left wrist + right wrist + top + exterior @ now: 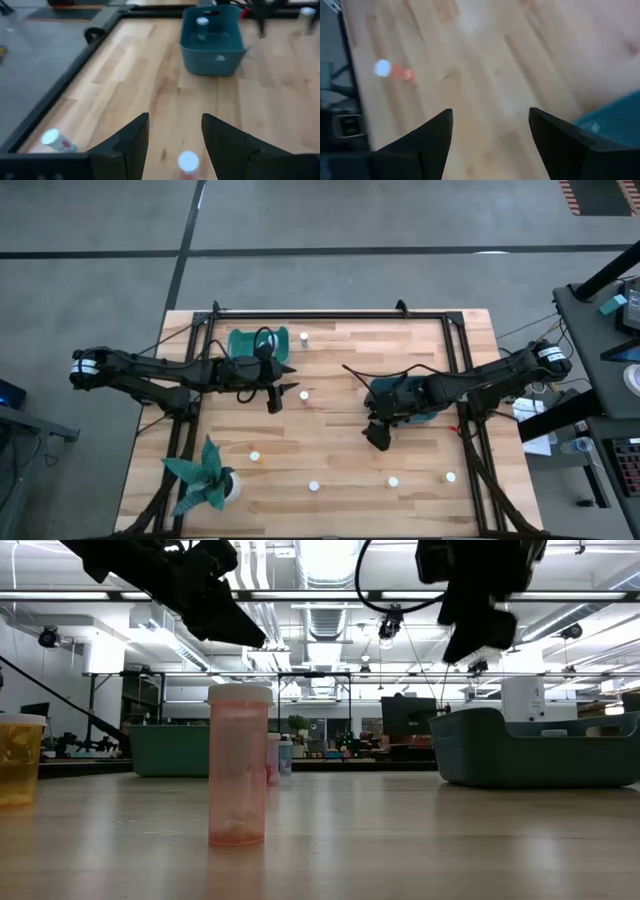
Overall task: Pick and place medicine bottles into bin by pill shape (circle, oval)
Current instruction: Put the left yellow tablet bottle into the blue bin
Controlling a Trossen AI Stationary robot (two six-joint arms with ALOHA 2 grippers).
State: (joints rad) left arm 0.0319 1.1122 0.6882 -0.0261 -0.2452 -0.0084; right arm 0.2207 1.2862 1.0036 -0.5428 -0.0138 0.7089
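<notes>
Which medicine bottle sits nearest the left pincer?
The bottle just off the open left pincer, mid-table. The other loose bottles stand farther off: one near the far edge, four along the near edge.

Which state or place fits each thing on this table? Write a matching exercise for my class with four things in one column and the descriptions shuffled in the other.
Things
1. left claw
2. right claw
3. teal paper plant
4. teal bin beside the right arm

Descriptions
A. stands in a white pot near a table corner on the left arm's side
B. open, with a white-capped bottle standing just ahead of it
C. has a bottle standing inside it
D. open over bare wood, nothing between its fingers

Pairs: 1-B, 2-D, 3-A, 4-C
</notes>
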